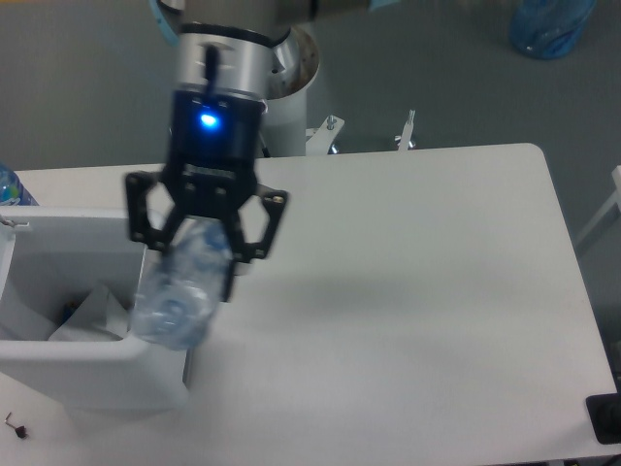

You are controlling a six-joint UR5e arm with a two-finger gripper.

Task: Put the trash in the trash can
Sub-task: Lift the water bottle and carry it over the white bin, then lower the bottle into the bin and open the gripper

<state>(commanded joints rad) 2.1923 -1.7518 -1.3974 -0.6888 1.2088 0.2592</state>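
The fixed camera looks down on the table (417,291). The trash can (78,359), a white boxy bin, stands below and to the left of the pincer; its open top faces up, and inside it, low in the hollow, lies a thin whitish plastic sheet (92,313) with a small dark thing beside it that is too small to name; the grey panel on the bin's right rim is mostly covered by the bottle.

The pincer (199,264) hangs from the arm's wrist (215,92), where a blue light glows; its black fingers (150,228) are clamped on the clear blue-tinted bottle (179,291), one on each side of the upper part of it; the jaws stand only as wide as the bottle's body. The bottle points down and a little to the left from the pincer; it is blurred, so its label cannot be read; its lower end sits in the picture over the right rim of the trash can, and whether it touches the rim I cannot tell.

At the far left edge, left of the pincer, a part of another blue bottle (12,186) shows; a blue bag (548,27) lies on the floor far to the upper right.
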